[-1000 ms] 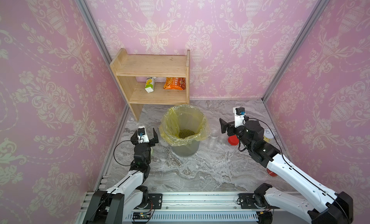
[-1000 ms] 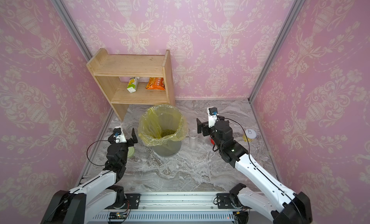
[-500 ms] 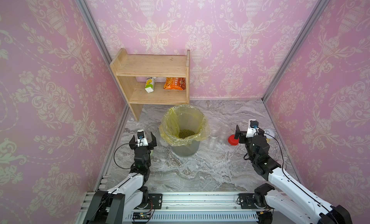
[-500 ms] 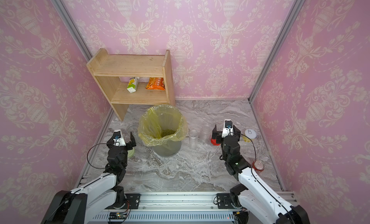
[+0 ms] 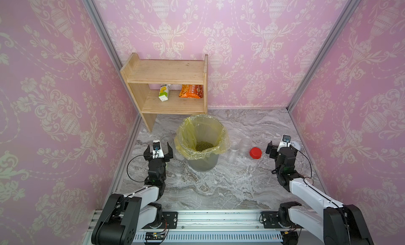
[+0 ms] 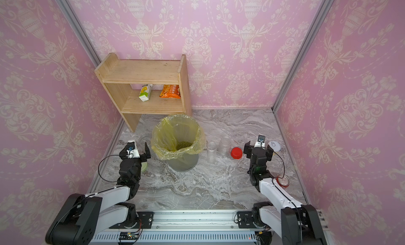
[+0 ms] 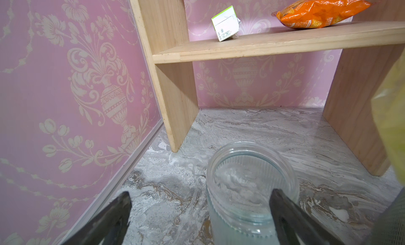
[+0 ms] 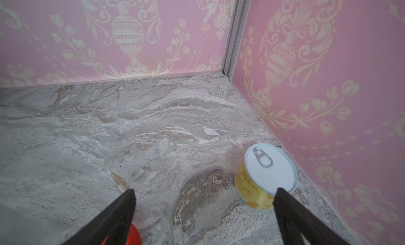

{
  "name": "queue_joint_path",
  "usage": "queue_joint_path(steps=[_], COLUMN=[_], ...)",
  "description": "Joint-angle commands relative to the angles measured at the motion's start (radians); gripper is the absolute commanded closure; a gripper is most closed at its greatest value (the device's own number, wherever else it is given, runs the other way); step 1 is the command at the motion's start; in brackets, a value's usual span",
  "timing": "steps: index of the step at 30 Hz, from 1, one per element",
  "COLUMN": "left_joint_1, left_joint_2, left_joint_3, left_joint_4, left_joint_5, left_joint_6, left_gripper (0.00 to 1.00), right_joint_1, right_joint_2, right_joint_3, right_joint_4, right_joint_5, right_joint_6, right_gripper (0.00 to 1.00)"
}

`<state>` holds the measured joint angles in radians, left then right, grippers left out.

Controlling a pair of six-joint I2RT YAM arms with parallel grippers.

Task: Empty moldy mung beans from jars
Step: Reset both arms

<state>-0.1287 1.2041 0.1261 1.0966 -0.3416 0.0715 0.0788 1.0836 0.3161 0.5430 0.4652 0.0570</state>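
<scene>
The mung beans [image 5: 204, 146] [image 6: 183, 145] lie as a dark green heap inside the yellow-bagged bin [image 5: 215, 160]. Two clear lidless jars [image 5: 234, 148] [image 5: 246, 143] stand right of the bin and look empty; a red lid [image 5: 255, 153] [image 8: 133, 235] lies beside them. A wide ribbed jar [image 7: 252, 178] [image 6: 144, 139] stands open and empty left of the bin. Just in front of it my left gripper [image 5: 158, 150] [image 7: 200, 194] is open, one finger in front of the rim. Between the red lid and a yellow tin my right gripper [image 5: 281, 148] [image 8: 205, 191] is open and holds nothing.
The yellow tin [image 8: 266, 178] [image 6: 274, 146] stands by the right wall, a red drink can [image 6: 283, 181] nearer the front. A pale green lid [image 6: 144, 166] lies under the left arm. The wooden shelf [image 5: 166, 79] at the back left holds a carton [image 5: 164, 92] and an orange bag [image 5: 190, 91].
My right arm has drawn back from beside the bin to the right, past the red lid, and come down near the tin. My left gripper has barely moved, staying open.
</scene>
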Motion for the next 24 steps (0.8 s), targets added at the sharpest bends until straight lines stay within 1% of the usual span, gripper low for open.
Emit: queue_joint_path(steps=[1, 2, 5, 8, 12, 16, 18, 21, 24], left_joint_1=[0.001, 0.001, 0.0, 0.001, 0.001, 0.002, 0.001, 0.001, 0.001], left_joint_2=[0.097, 0.128, 0.232, 0.307, 0.374, 0.39, 0.404, 0.42, 0.421], left_joint_3=[0.027, 0.032, 0.032, 0.023, 0.025, 0.025, 0.031, 0.037, 0.035], left_joint_4=[0.012, 0.032, 0.132, 0.227, 0.285, 0.293, 0.292, 0.292, 0.293], left_joint_5=[0.035, 0.041, 0.041, 0.036, 0.046, 0.044, 0.045, 0.044, 0.043], left_joint_6=[0.025, 0.026, 0.025, 0.031, 0.037, 0.03, 0.03, 0.033, 0.031], left_gripper=[0.01, 0.01, 0.01, 0.01, 0.01, 0.01, 0.01, 0.01, 0.01], right_joint_1=[-0.021, -0.027, -0.036, -0.035, -0.033, -0.013, -0.005, 0.014, 0.012], right_joint_2=[0.068, 0.086, 0.159, 0.224, 0.253, 0.267, 0.329, 0.391, 0.375], right_joint_3=[0.017, 0.034, 0.045, 0.071, 0.103, 0.107, 0.108, 0.173, 0.138], right_joint_4=[0.073, 0.042, 0.085, 0.083, 0.054, 0.071, 0.142, 0.083, 0.13], right_joint_5=[-0.061, -0.071, -0.135, -0.152, -0.166, -0.182, -0.199, -0.163, -0.174], right_joint_6=[0.029, 0.047, 0.045, 0.035, 0.028, 0.002, 0.0, -0.007, -0.008], right_gripper=[0.0, 0.0, 0.0, 0.0, 0.0, 0.0, 0.0, 0.0, 0.0])
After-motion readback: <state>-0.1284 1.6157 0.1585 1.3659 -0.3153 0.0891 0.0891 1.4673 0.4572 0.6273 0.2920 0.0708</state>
